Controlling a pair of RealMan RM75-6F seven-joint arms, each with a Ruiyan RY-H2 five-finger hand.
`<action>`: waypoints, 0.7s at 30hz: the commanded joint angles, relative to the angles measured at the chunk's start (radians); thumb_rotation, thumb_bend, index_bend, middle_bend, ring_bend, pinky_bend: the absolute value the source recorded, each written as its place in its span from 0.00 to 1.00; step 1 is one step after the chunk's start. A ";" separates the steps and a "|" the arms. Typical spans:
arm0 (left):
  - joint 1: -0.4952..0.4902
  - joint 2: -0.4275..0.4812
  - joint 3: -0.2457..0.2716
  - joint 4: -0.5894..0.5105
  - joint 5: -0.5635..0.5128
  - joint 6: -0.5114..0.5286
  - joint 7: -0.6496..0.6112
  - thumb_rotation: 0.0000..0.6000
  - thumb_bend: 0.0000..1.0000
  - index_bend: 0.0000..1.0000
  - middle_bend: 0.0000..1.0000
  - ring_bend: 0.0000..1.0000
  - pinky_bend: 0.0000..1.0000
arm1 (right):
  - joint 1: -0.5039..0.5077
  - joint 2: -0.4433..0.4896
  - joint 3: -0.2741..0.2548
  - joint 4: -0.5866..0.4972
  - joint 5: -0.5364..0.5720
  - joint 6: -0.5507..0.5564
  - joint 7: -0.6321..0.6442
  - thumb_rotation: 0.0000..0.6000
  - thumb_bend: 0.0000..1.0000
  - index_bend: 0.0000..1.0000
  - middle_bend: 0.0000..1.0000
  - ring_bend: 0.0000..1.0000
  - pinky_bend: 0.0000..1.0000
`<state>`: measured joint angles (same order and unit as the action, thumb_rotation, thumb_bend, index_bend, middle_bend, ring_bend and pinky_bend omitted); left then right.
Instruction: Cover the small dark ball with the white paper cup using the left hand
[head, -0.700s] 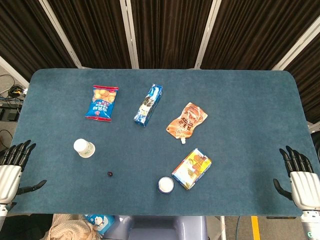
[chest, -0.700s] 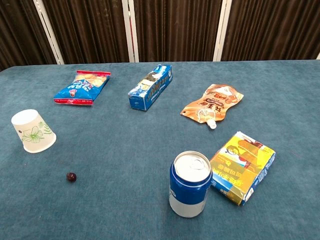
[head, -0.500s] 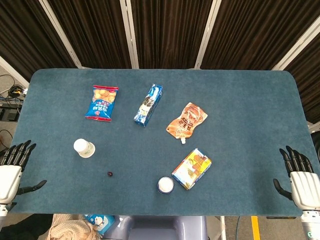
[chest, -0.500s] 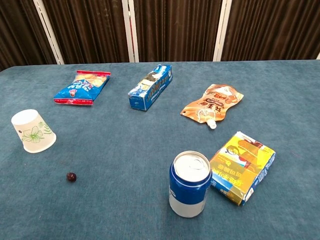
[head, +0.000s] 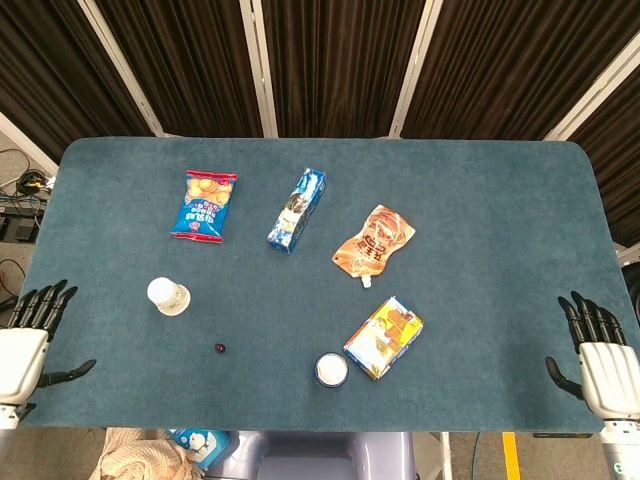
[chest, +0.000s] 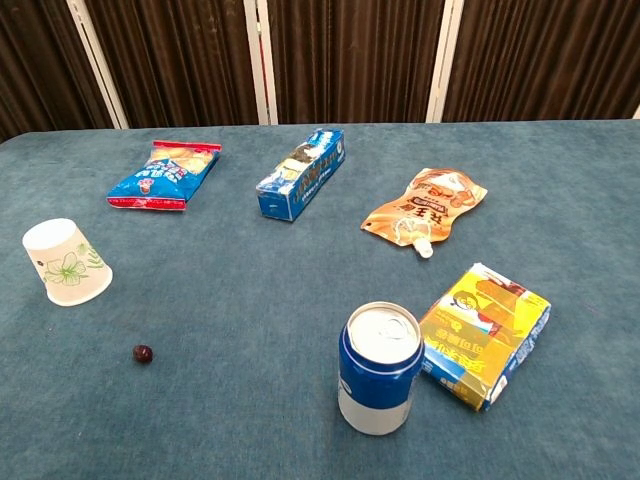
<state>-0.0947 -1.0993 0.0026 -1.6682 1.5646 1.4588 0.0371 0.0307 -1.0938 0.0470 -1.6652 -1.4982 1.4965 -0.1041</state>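
A white paper cup (head: 167, 296) (chest: 66, 262) with a green print stands upside down on the blue table (head: 480, 240), near its left front. The small dark ball (head: 219, 348) (chest: 143, 353) lies on the cloth a little in front and to the right of the cup, apart from it. My left hand (head: 24, 335) hovers at the table's left front corner, fingers spread and holding nothing, well left of the cup. At the right front corner my right hand (head: 597, 355) is likewise spread and holds nothing. Neither hand shows in the chest view.
A blue can (head: 332, 369) (chest: 379, 366) stands near the front edge beside a yellow packet (head: 384, 336) (chest: 484, 332). Further back lie an orange pouch (head: 374, 242), a blue box (head: 297, 208) and a blue chip bag (head: 204, 205).
My left hand has sunk slightly. The cup, the ball and my right hand have stayed put.
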 joint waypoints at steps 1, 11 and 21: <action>-0.028 0.008 -0.015 -0.017 -0.027 -0.044 0.011 1.00 0.04 0.00 0.00 0.00 0.02 | 0.000 0.000 0.000 0.000 0.002 -0.002 0.002 1.00 0.34 0.00 0.00 0.00 0.09; -0.165 -0.019 -0.104 -0.055 -0.175 -0.225 0.180 1.00 0.12 0.02 0.10 0.12 0.25 | -0.002 0.009 0.000 -0.006 0.002 0.001 0.021 1.00 0.34 0.00 0.00 0.00 0.09; -0.278 -0.096 -0.154 -0.044 -0.358 -0.356 0.347 1.00 0.18 0.07 0.16 0.14 0.26 | -0.003 0.013 0.003 -0.009 0.013 -0.003 0.028 1.00 0.34 0.00 0.00 0.00 0.09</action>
<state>-0.3510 -1.1749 -0.1402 -1.7178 1.2359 1.1243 0.3595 0.0280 -1.0811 0.0503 -1.6737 -1.4849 1.4930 -0.0763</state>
